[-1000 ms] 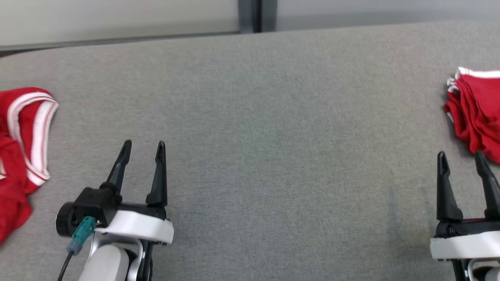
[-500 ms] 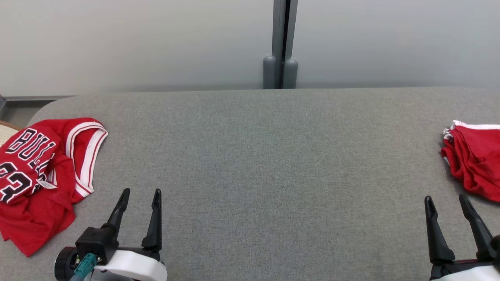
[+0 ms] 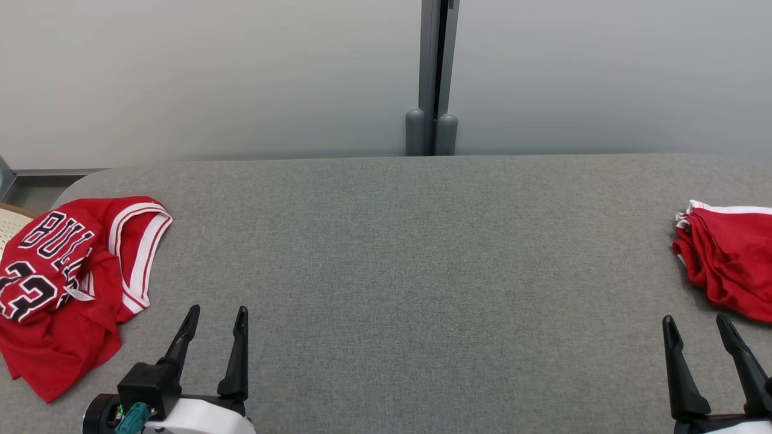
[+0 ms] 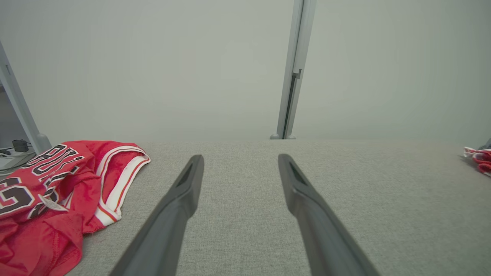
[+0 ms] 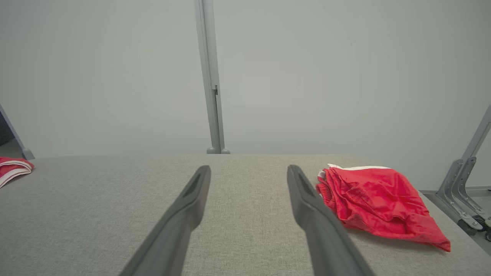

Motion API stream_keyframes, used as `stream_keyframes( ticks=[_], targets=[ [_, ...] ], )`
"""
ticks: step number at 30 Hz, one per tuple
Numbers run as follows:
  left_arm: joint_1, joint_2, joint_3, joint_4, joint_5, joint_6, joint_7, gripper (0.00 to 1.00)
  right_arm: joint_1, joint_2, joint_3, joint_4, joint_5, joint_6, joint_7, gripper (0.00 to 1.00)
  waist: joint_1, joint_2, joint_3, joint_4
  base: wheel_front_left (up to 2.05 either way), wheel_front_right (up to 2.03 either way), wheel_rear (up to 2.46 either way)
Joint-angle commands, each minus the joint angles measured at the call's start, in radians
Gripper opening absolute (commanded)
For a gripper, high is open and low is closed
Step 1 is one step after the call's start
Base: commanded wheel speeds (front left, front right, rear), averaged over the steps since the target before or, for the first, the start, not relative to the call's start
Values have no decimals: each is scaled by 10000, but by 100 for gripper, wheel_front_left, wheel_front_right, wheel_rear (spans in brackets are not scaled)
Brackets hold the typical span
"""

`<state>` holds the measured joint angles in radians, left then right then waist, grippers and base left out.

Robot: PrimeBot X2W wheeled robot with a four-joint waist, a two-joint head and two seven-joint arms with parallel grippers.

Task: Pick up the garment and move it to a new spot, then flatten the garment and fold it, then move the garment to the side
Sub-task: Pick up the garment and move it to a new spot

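Note:
The garment [image 3: 66, 283] is a red jersey with white trim and black lettering, lying crumpled at the left end of the grey padded table [image 3: 410, 271]. It also shows in the left wrist view [image 4: 57, 191], left of my fingers. My left gripper [image 3: 217, 310] hovers near the front edge just right of the garment, open and holding nothing; the same gap shows up close [image 4: 241, 158]. My right gripper [image 3: 695, 319] stands open at the front right, nothing between its fingers [image 5: 248, 168].
A folded pile of red cloth with a white edge [image 3: 730, 265] lies at the table's right end, just beyond my right gripper [image 5: 376, 199]. A grey post [image 3: 431, 72] runs up the pale wall behind. A metal frame [image 5: 460, 180] stands off the right end.
The head camera has tilted up, so more of the wall has come into view. Both grippers stay open and the cloth lies as before.

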<state>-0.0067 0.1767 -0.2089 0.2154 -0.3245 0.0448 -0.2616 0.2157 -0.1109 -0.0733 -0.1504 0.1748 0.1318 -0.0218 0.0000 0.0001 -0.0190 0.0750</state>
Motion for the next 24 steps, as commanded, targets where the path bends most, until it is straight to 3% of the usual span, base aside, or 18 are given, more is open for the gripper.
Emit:
stream_keyframes(
  ticks=[1,16,20,24],
  targets=[
    [-2,54,12,-11,60,22,-44,100,70,-31,-19,-70,-42,-21,19,100,0,-1,10,-5,0,0,0],
    [-285,-15,-76,87,37,-4,-45,100,73,-69,-110,-20,-3,-21,-61,100,0,-1,4,234,0,0,0],
    [-525,-70,-126,142,88,30,-45,100,89,-98,-194,-153,-34,-21,-58,100,0,-1,97,815,0,0,0],
    [-899,-152,-66,98,121,24,-45,100,-117,-102,-49,-528,-113,-15,139,100,0,-1,355,1915,0,0,0]
  ],
)
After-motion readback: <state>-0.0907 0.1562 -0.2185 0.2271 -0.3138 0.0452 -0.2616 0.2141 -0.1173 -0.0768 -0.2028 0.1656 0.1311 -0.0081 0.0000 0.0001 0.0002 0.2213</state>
